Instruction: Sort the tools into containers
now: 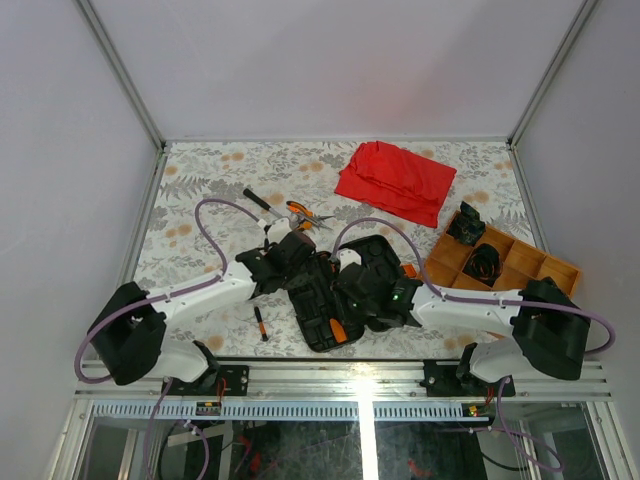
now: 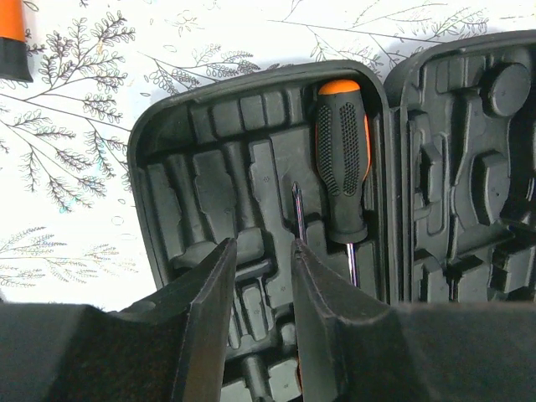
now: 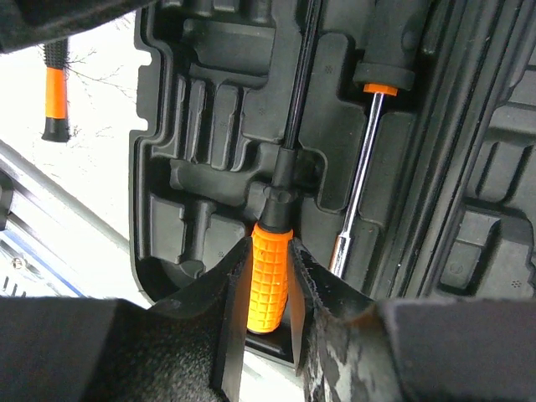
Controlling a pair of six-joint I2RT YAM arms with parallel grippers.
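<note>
Case [image 1: 312, 300] lies open and flat on the table [image 1: 200, 180], in the middle just beyond the arm bases, its two halves side by side. Its left half holds two tools in moulded slots. The big driver [image 2: 342, 163], with a black-and-orange handle, lies along the edge next to the hinge. The orange driver [image 3: 270, 285] lies just left of it, pointing the opposite way with its handle at the near end.

The right gripper [image 3: 268, 244] is over that near end, its fingers [image 3: 230, 318] slightly apart above the orange handle, not closed on it. The left gripper [image 2: 262, 243] hangs over the far part of the same half. Its fingers [image 2: 205, 327] stand a little apart with nothing clamped, and the orange driver's thin tip shows by the inner edge of one of them.

Other tools are out on the table. The pliers [image 1: 305, 215] and black driver [image 1: 262, 200] lie just beyond the case, and a small driver [image 1: 260, 323] lies near its left side. A wooden tray [image 1: 530, 262] at the right has black items [image 1: 487, 262] in two compartments; what they are I cannot tell. A red cloth [image 1: 395, 180] lies at the far side.
</note>
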